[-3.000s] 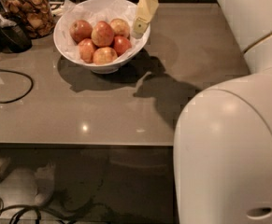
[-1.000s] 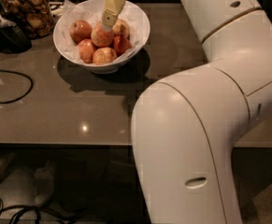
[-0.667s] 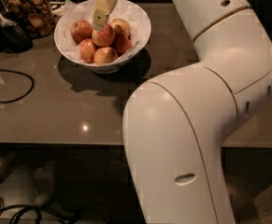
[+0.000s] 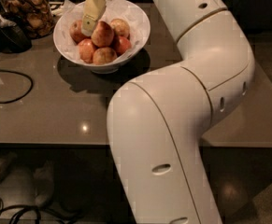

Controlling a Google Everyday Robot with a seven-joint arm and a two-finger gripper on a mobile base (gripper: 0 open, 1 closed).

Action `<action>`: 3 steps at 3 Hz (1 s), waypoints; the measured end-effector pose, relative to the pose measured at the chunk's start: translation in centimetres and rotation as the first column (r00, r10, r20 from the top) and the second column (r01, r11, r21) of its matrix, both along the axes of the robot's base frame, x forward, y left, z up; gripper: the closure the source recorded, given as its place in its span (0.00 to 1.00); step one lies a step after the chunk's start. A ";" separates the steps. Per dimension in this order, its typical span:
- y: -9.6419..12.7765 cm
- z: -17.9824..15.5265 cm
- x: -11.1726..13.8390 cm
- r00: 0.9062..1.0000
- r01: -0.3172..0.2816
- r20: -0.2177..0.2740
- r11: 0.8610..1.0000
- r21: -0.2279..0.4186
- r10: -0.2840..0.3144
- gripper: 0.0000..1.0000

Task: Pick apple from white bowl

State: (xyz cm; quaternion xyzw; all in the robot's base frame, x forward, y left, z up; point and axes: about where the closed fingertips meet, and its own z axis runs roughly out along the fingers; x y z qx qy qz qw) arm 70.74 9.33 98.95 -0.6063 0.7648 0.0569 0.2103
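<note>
The white bowl, lined with crinkled white paper, stands at the back of the grey table and holds several apples. The apple, red-orange and the largest, sits on top in the middle. A paler yellow apple lies behind it and a smaller deep-red one to its right. My gripper reaches down into the bowl from above, its cream tip against the left side of the apple. The apple rests among the others.
A glass jar of brown snacks stands left of the bowl, with a dark object in front of it. A black cable loops on the table's left. My white arm fills the right and front.
The gripper has moved left across the bowl to the left side of the middle apple. The arm now covers more of the view.
</note>
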 end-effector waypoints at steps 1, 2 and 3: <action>0.1 -1.2 0.7 1.000 0.023 -0.014 1.000 -0.018 -0.023 0.07; -0.8 -2.9 1.4 0.998 0.057 -0.037 0.997 -0.046 -0.059 0.12; -1.9 -4.3 2.0 0.995 0.085 -0.054 0.994 -0.073 -0.089 0.16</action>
